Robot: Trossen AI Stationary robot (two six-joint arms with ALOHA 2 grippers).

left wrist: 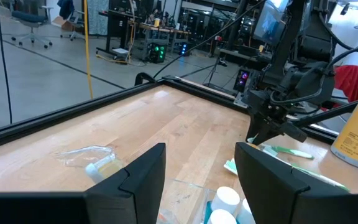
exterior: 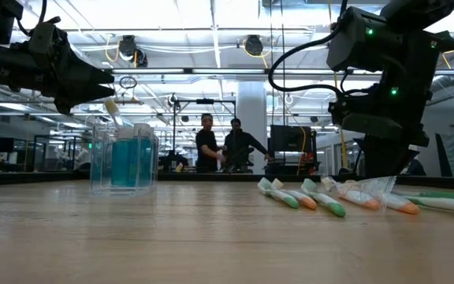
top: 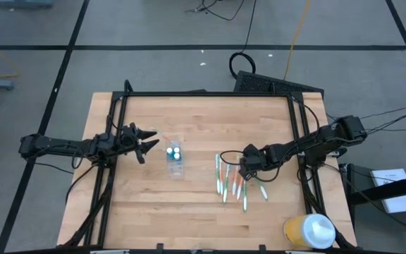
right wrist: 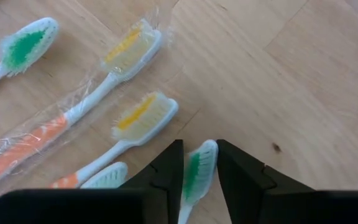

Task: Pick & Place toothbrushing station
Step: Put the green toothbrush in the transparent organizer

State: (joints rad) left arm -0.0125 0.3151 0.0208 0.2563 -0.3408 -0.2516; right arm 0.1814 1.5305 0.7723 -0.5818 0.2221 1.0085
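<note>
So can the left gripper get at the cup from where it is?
Probably yes. The left gripper is open beside the cup, with a wrapped toothbrush sticking out between them; the right gripper is over the toothbrushes.

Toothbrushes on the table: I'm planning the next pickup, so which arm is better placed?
Right. The right gripper straddles a green toothbrush, jaws open; the left gripper hovers open beside the cup.

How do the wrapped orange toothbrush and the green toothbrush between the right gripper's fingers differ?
The wrapped orange toothbrush lies in clear plastic film; the green toothbrush is bare. The first has yellow bristles and an orange handle, the second green bristles. The first lies away from the right gripper; the second sits between its fingers. Both have white heads.
</note>
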